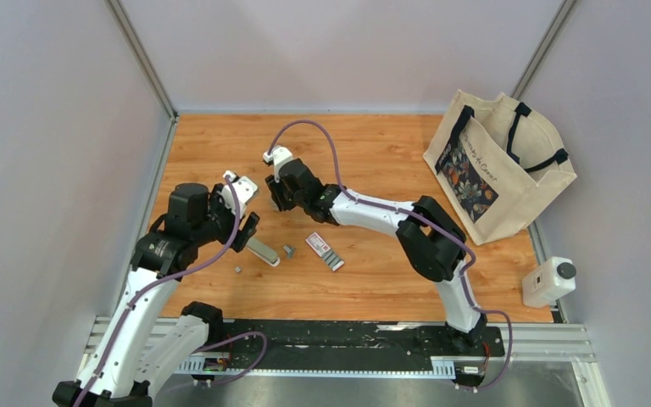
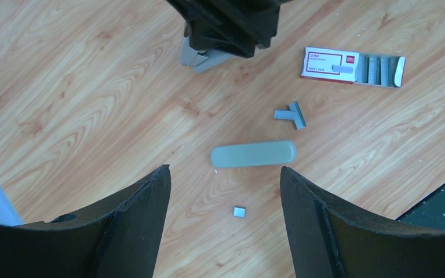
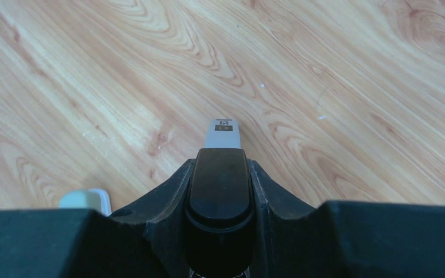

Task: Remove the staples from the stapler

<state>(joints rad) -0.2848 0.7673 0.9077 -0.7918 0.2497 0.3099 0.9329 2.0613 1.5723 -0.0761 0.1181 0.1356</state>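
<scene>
My right gripper (image 3: 220,168) is shut on the stapler (image 3: 219,197), a black-topped body with a grey metal tip (image 3: 222,130), held low over the table. In the top view this gripper (image 1: 278,202) is at mid-table. My left gripper (image 2: 225,174) is open and empty, hovering above a pale green oblong piece (image 2: 253,154) lying flat. A tiny staple bit (image 2: 239,212) lies between its fingers on the wood. Two crossed staple strips (image 2: 291,114) lie to the right of the green piece. The right gripper (image 2: 226,26) with the stapler's grey end (image 2: 200,58) shows at the top.
A small red-and-white box (image 2: 331,62) with its tray of staple strips (image 2: 379,69) pulled out lies right of the crossed strips. A cloth tote bag (image 1: 500,165) stands at the back right. A white bottle (image 1: 549,281) sits at the right edge.
</scene>
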